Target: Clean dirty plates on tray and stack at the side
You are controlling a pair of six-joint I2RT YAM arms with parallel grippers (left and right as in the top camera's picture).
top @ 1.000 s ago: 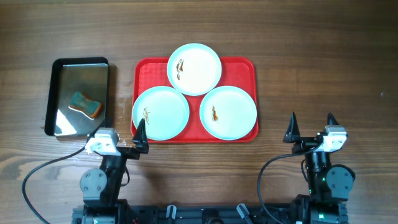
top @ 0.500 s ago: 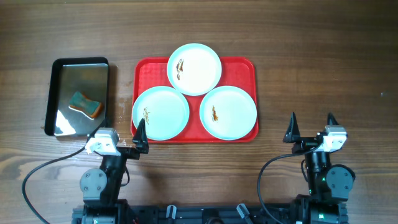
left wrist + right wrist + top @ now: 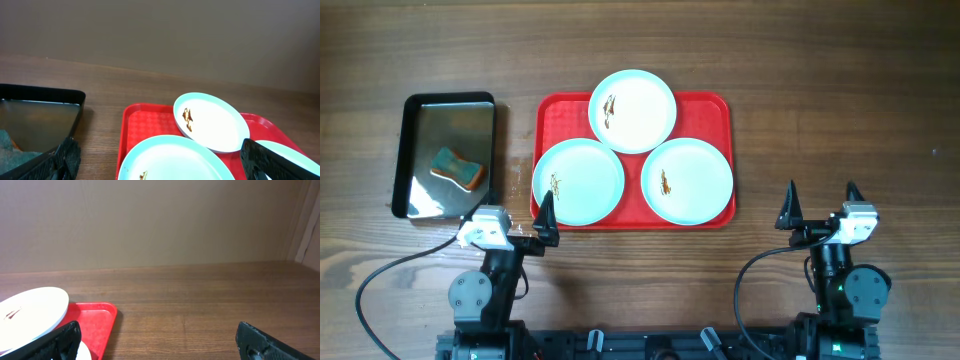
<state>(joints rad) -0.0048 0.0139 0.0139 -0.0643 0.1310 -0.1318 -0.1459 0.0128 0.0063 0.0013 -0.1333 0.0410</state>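
Three pale plates sit on the red tray point(image 3: 560, 110): one at the back point(image 3: 633, 110), one front left point(image 3: 578, 182), one front right point(image 3: 687, 180). Each has a small brown-orange smear. My left gripper point(image 3: 515, 215) is open and empty, raised at the tray's front left corner. In the left wrist view the front left plate point(image 3: 175, 160) lies between the open fingers point(image 3: 162, 157), with the back plate point(image 3: 212, 122) beyond. My right gripper point(image 3: 820, 200) is open and empty over bare table, right of the tray. The right wrist view shows its fingers point(image 3: 160, 342), the tray corner point(image 3: 97, 317) and a plate point(image 3: 30, 310).
A black-rimmed shiny metal tray point(image 3: 448, 98) stands left of the red tray and holds a teal and orange sponge point(image 3: 458, 168). It also shows in the left wrist view point(image 3: 40, 112). Wooden table surrounds both trays.
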